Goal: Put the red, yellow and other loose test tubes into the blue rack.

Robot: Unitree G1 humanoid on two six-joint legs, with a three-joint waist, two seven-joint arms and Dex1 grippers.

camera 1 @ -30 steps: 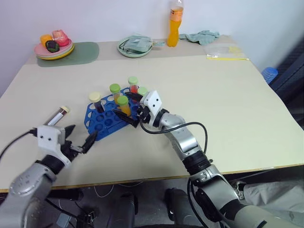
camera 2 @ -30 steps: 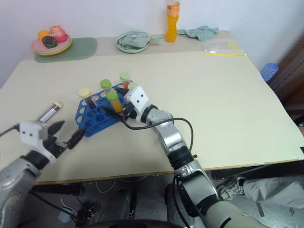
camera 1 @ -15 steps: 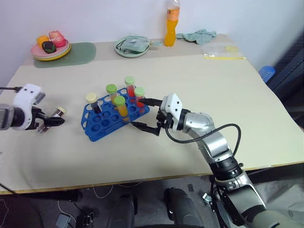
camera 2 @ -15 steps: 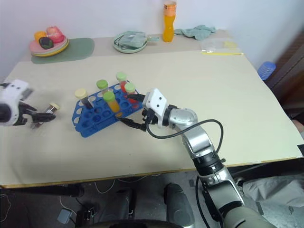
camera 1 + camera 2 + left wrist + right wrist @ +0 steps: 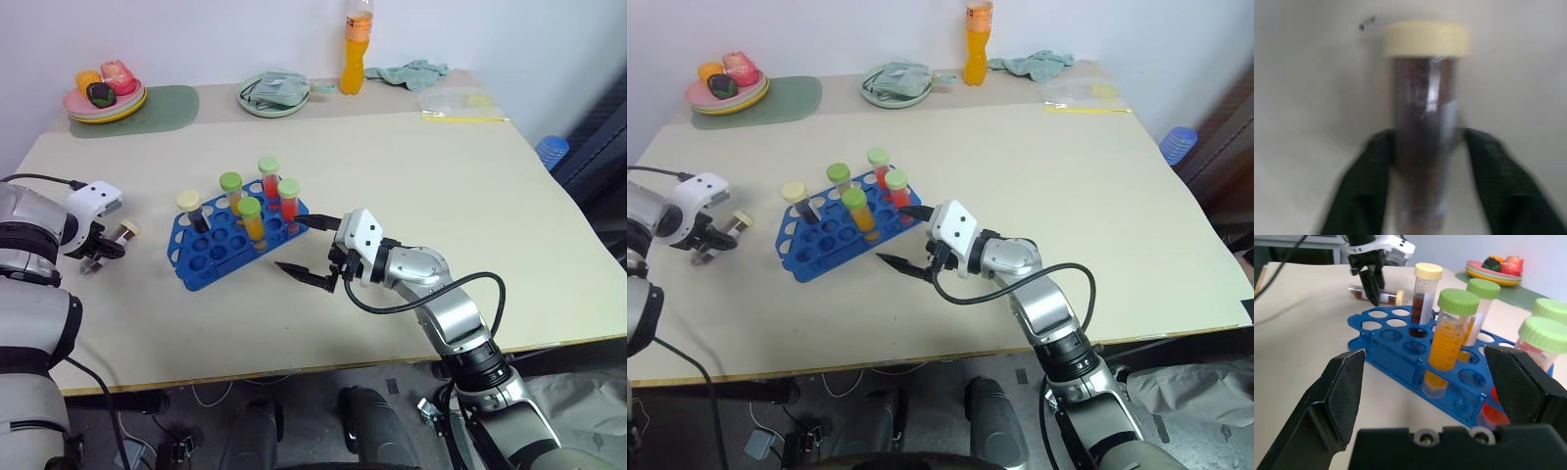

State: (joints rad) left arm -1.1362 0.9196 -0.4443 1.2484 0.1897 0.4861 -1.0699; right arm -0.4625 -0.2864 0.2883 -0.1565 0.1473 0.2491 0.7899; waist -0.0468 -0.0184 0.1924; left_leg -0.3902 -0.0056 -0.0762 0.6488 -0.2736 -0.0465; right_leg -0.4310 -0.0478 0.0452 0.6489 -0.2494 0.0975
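— What sits on the bench (image 5: pixel 411 176)?
— A rack (image 5: pixel 211 250) near the left, a tube (image 5: pixel 122 233) lying beside it.
— Along the far edge?
— A mat (image 5: pixel 162 106), plates (image 5: pixel 103 103), a bowl (image 5: pixel 276 98), a bottle (image 5: pixel 357 49), a cloth (image 5: pixel 416 73).

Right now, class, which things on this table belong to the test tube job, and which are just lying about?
Job: blue rack; five tubes standing in it; loose dark tube in the left gripper.

Lying about: orange bottle; fruit plates; green mat; cloth.

Orange bottle (image 5: pixel 360 45) (upright) beside green cloth (image 5: pixel 413 73)
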